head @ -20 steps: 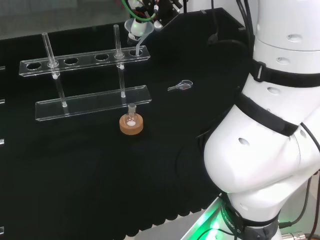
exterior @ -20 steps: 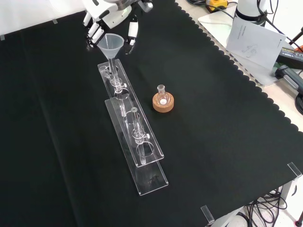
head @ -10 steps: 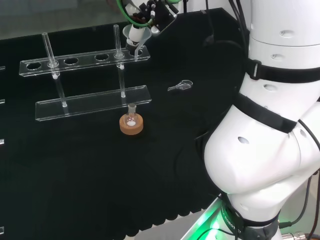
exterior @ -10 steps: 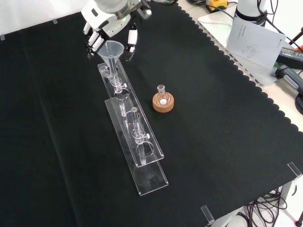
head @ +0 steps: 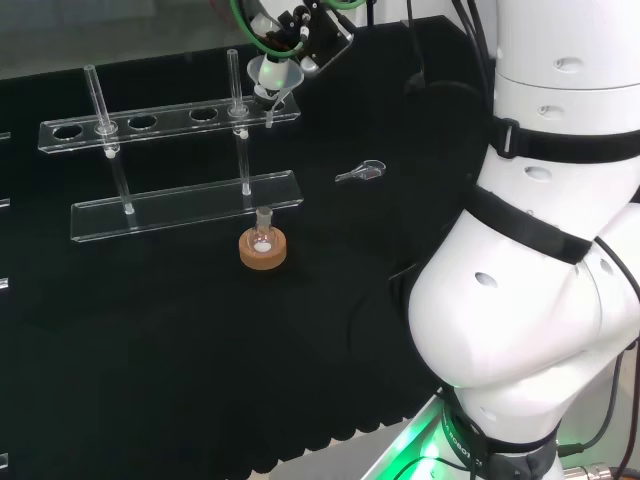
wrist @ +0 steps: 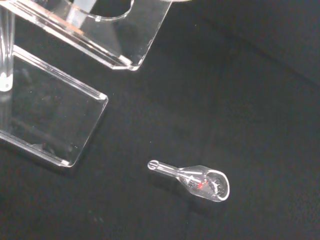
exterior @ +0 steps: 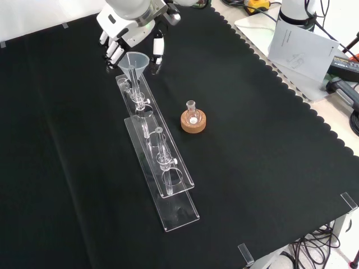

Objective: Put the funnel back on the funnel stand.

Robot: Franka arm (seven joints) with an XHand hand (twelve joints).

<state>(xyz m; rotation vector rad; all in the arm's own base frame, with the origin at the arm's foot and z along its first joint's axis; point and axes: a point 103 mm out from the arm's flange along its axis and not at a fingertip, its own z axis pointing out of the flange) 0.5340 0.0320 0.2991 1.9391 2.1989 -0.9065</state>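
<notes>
Fingers (exterior: 158, 46) of the hand (exterior: 130, 14) curled round the funnel (exterior: 133, 61) (stem entering the funnel stand (exterior: 168, 168)); next, seating and release seemed due.

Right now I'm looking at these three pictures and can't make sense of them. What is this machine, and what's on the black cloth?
It is one white robot arm ending in a black and white hand. One camera looks over the arm from behind, one faces it from the front, and one sits at the wrist. On the black cloth stands a clear funnel stand, a long rack with holes. The hand is round a clear funnel whose stem goes down through the hole at the rack's end. Beside the rack a small flask sits in a cork ring. A small clear scoop lies alone on the cloth.
</notes>
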